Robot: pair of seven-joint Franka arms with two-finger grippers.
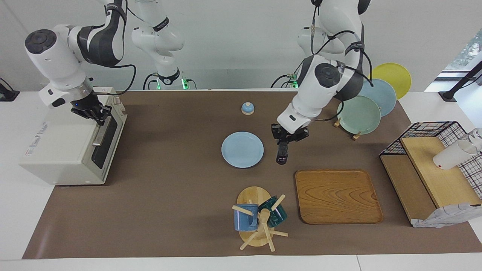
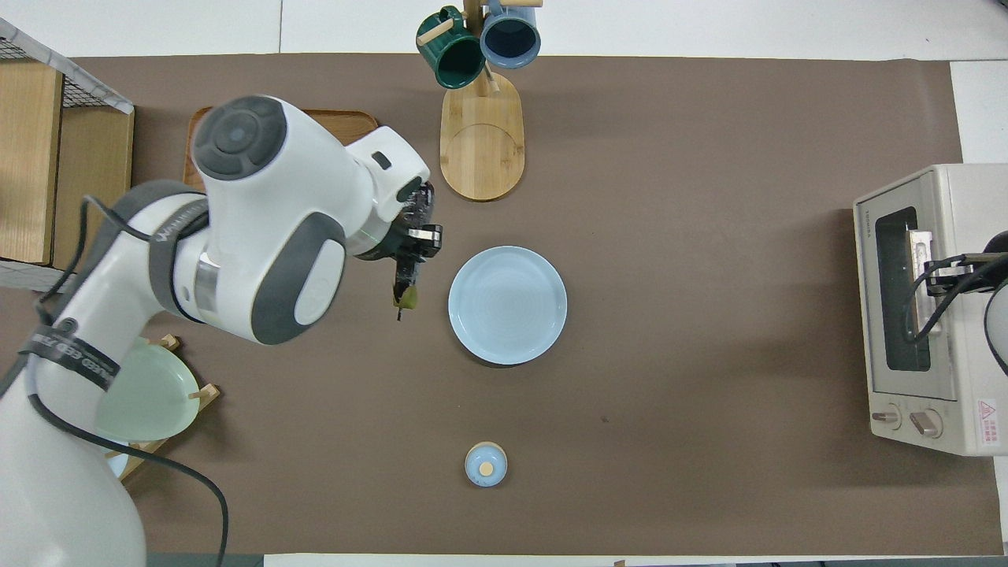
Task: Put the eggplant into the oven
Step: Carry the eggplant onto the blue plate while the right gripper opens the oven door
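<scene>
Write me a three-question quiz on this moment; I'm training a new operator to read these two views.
1. True or false: the oven door is shut.
2. Which holds the eggplant? A) left gripper B) right gripper C) neither
3. Fill in: the wooden tray now carries ____.

Key: 1 true, with the right gripper at the door's handle. 2 A, in the air beside the blue plate. 3 nothing.

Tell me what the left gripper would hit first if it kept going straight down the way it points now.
Probably the bare brown mat beside the blue plate. The left gripper points down with the eggplant held level across its jaws, so the eggplant's side would land first. Depth is uncertain.
</scene>
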